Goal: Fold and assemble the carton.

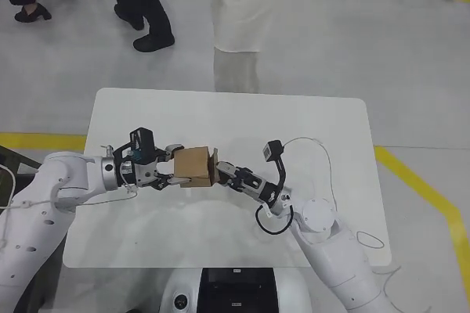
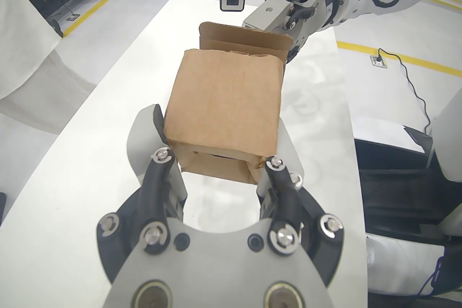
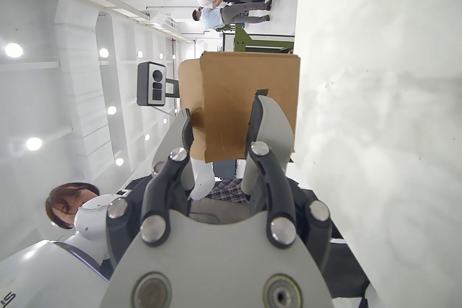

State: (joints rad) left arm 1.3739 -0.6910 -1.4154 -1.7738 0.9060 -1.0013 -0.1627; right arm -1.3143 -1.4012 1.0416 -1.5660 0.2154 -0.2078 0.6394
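The carton (image 1: 193, 166) is at the middle of the white table (image 1: 313, 125), already squared up into a tube. In the top view the left gripper (image 2: 220, 134) is at the carton's 9 o'clock. It is closed on the carton across its width, with one finger pressed to each side wall at the open near end. The right gripper (image 1: 218, 171) meets the carton at 3 o'clock, where an end flap (image 2: 245, 37) stands unfolded. I cannot tell whether it grips the cardboard or only rests against it.

The step in hand looks like closing that 3 o'clock end. The left gripper should act as the brace: firm enough to stop the carton sliding, but not so hard that the walls bow. The right should push the flap over along its crease, square to the opening — a skewed push would likely jam a corner. The 9 o'clock end is open and would come afterwards.
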